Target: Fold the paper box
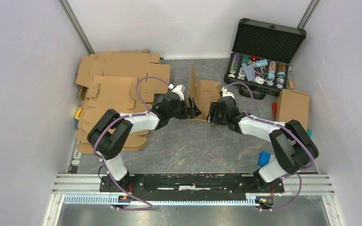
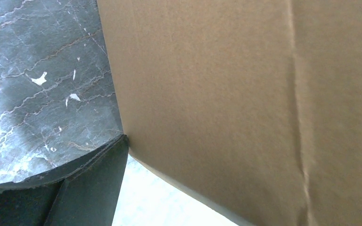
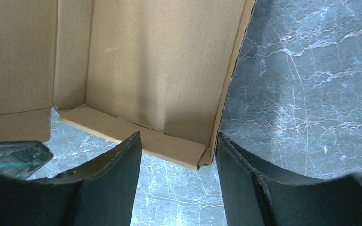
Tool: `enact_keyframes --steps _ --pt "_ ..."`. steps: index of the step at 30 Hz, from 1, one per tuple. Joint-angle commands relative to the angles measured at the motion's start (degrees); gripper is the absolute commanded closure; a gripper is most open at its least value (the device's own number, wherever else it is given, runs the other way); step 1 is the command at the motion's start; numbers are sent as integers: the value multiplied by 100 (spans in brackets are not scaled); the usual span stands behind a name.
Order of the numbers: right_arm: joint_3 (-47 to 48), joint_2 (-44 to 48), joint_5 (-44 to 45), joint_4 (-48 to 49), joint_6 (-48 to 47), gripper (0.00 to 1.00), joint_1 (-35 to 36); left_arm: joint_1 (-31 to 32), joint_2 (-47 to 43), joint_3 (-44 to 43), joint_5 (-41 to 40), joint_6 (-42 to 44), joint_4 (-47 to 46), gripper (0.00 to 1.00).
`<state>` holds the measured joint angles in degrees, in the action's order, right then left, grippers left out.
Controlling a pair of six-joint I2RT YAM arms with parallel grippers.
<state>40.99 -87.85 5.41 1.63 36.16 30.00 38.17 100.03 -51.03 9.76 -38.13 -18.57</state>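
Hidden first: from my left wrist only one dark finger (image 2: 92, 188) shows, at the lower left. Brown board fills most of the rest and covers where the other would be. My left pincer (image 1: 195, 112) stands wide open, but I cannot tell whether it grips anything. From above, both pincer tips are dark clumps against the box, too small to show whether they grip

Paper box (image 1: 203, 92): mid-table, between my two pincers, half-formed. A tall panel stands upright on its left side and the rest sits lower, on the table (image 1: 188, 146). The right wrist view looks into the box's inside (image 3: 160, 70). The low near flap lies flat with an uneven edge, the right wall is upright, and its near corner sits in the gap of my right pincer (image 3: 178, 136)

Right pincer: fingers (image 3: 115, 183) well apart, bare table showing between them. The right finger is just beside the wall's edge, contact unclear. Nothing is clamped

Materials: plain brown corrugated card, matt, with a scored crease down the panel in the left wrist view. The table is grey marbled with white veins. My fingers are black, matt and wedge-shaped
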Motion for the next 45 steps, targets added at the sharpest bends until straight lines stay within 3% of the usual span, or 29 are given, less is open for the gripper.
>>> enact_keyframes --steps 1,18,25,28,31,35,37,40,45 --pt "84 5 -128 101 54 37 48 75 294 -273 426 105 -83 11" --pt "128 -7 -515 332 310 39 111 164 364 -81 914 -498 -581 18" --pt "-30 248 -222 121 217 34 111 125 -49 -113 425 179 229 16" --pt "-203 471 66 75 149 20 141 122 -137 -153 383 571 473 19" --pt "-278 740 492 -116 -35 15 139 123 -187 -235 122 849 802 20" --pt "-255 942 804 -555 -359 13 57 120 -285 -326 -216 1104 1056 22" --pt "-345 1123 821 -600 -509 13 -3 114 -300 -412 -298 1310 1237 30" --pt "-592 1500 748 -416 -1010 13 -28 95 -291 -563 -357 1580 1603 34" --pt "-1042 2080 541 -132 -1659 13 -170 69 -534 -361 -159 1726 1461 37"
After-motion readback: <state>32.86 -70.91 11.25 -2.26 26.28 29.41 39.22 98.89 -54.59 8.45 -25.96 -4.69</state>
